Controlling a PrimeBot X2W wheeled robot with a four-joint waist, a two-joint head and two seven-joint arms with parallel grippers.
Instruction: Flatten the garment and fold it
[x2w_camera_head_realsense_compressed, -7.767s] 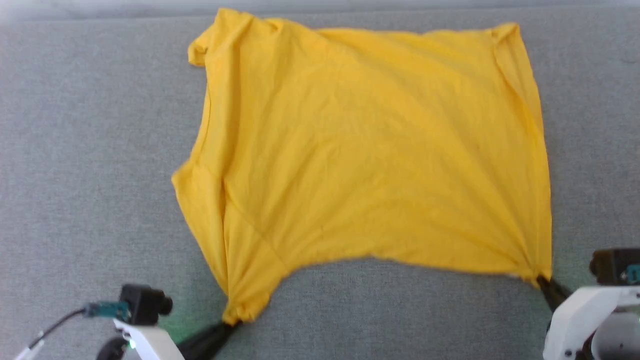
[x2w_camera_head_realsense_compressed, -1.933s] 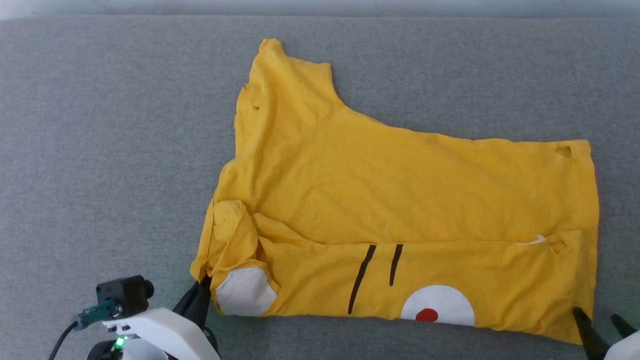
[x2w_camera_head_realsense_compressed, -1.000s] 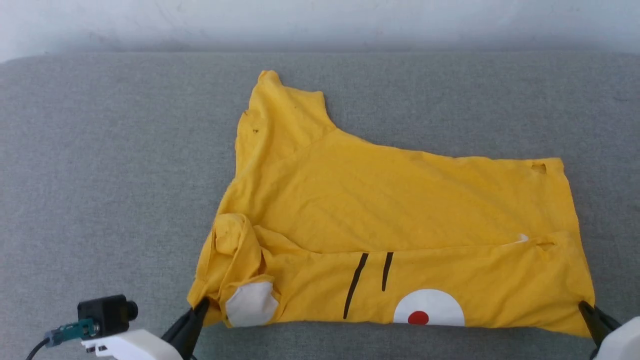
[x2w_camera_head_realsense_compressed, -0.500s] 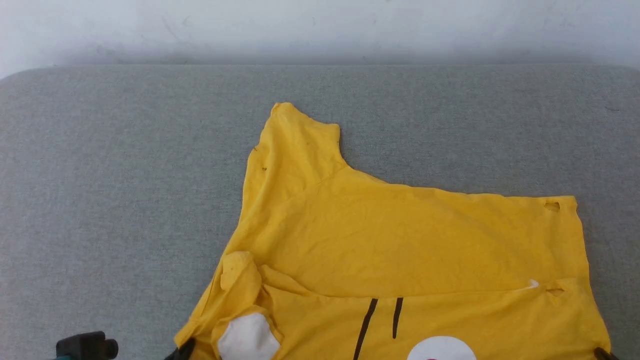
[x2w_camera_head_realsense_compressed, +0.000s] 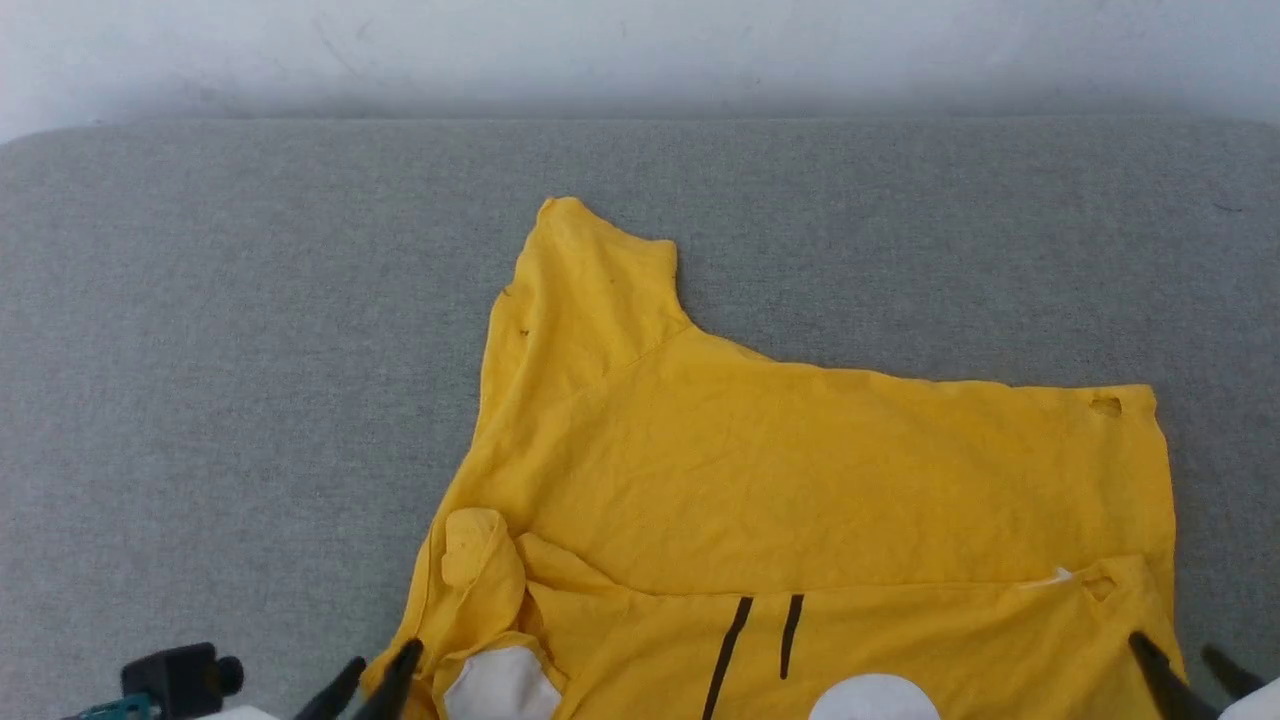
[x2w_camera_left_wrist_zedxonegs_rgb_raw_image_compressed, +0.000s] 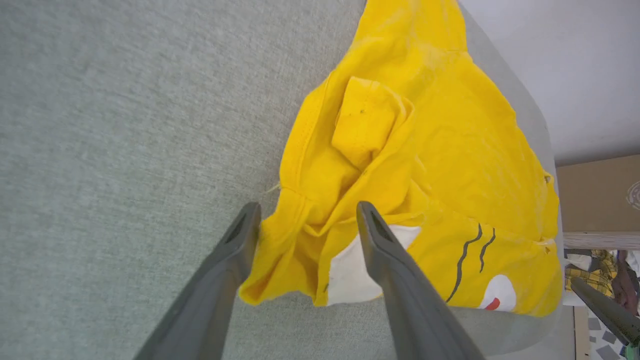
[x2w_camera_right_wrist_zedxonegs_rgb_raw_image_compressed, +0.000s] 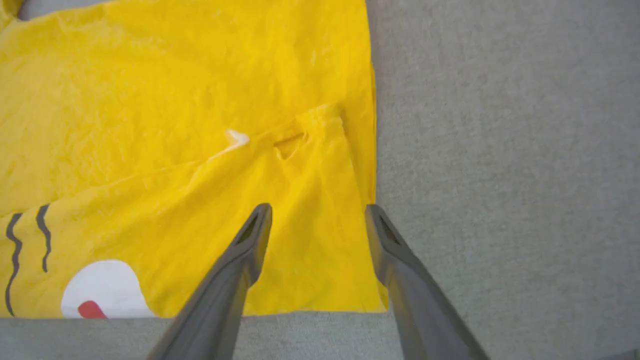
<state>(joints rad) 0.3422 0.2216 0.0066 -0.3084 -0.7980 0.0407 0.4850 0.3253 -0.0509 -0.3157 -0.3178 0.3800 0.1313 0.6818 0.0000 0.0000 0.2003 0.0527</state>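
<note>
**A:** What changed?

**B:** Both let go. A second ago the left gripper (x2w_camera_left_wrist_zedxonegs_rgb_raw_image_compressed: 308, 207) and right gripper (x2w_camera_right_wrist_zedxonegs_rgb_raw_image_compressed: 318, 207) pinched the shirt's (x2w_camera_head_realsense_compressed: 820, 470) near corners. Now each stands spread, and the cloth lies loose between the fingers.

**A:** Where's the shirt?

**B:** On the pad (x2w_camera_head_realsense_compressed: 250, 350), at its near edge, right of the middle. The near band is turned over, stripes (x2w_camera_head_realsense_compressed: 760, 640) up.

**A:** So one fold is laid?

**B:** I'd say so, but untidily. The near left corner is bunched by a white patch (x2w_camera_head_realsense_compressed: 500, 685), and one sleeve (x2w_camera_head_realsense_compressed: 590, 270) pokes toward the far edge. Both likely need smoothing before the next fold.
</note>
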